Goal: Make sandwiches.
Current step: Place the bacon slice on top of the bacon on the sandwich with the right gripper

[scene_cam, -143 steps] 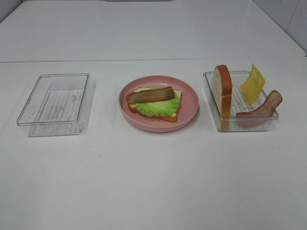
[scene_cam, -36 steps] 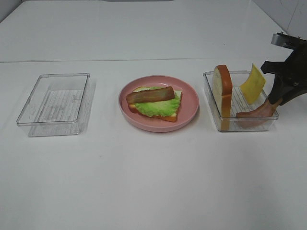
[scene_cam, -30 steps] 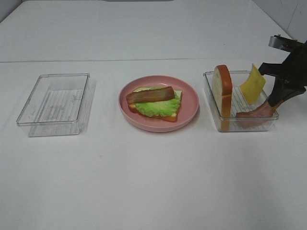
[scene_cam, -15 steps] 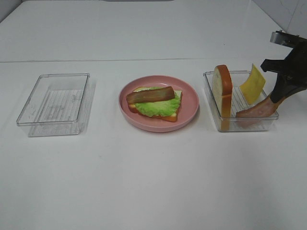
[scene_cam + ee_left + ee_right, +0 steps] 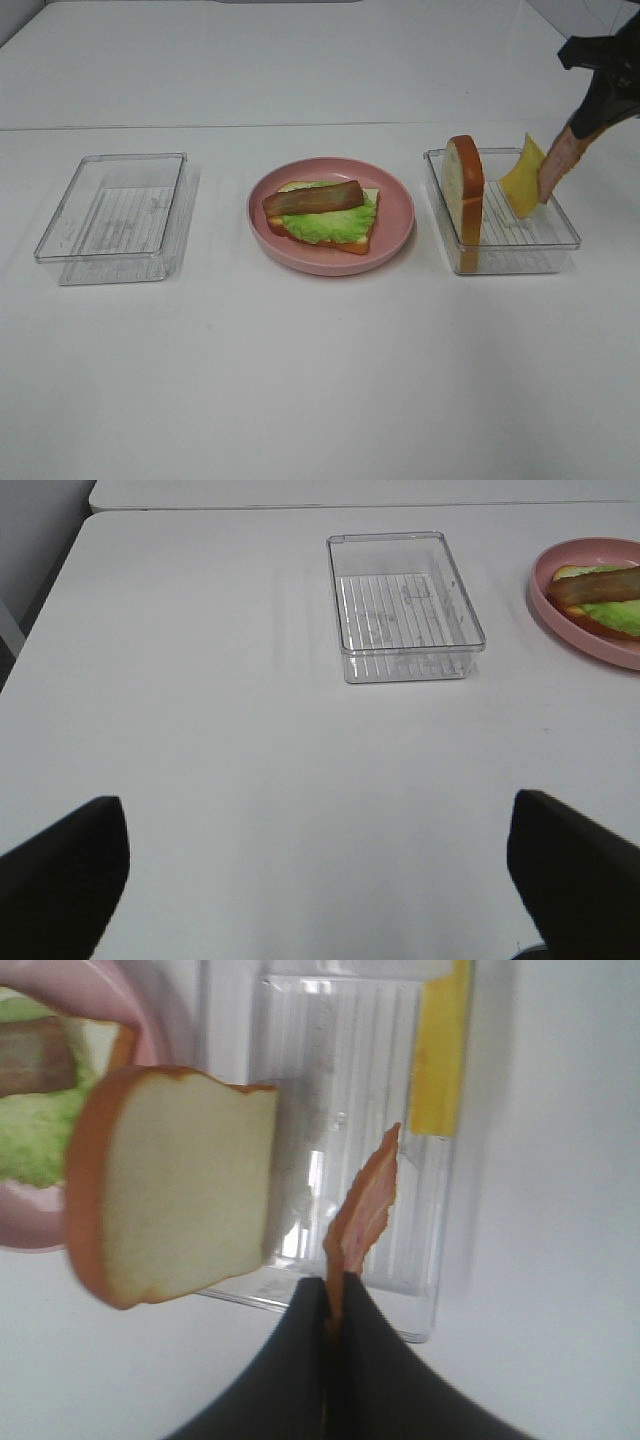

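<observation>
On the pink plate [image 5: 398, 212] lies an open sandwich: a bread slice with a green lettuce leaf [image 5: 330, 222] and a bacon strip [image 5: 312, 198] on top. My right gripper [image 5: 582, 120] is shut on a second bacon strip [image 5: 554, 165], which hangs above the right clear tray [image 5: 520, 244]. In the right wrist view the strip [image 5: 364, 1210] dangles from the shut right gripper [image 5: 333, 1305] over the tray. A bread slice [image 5: 465, 188] stands on edge in that tray, and a yellow cheese square [image 5: 522, 178] leans at its back. My left gripper [image 5: 320, 880] is open over bare table.
An empty clear tray [image 5: 110, 268] sits left of the plate; the left wrist view shows the same tray [image 5: 405, 650] and the plate's rim [image 5: 560, 615]. White table surface surrounds everything.
My right gripper closed on the bacon strip in the right tray and has lifted it up out of the tray; the strip now hangs free. Nothing else has moved.
</observation>
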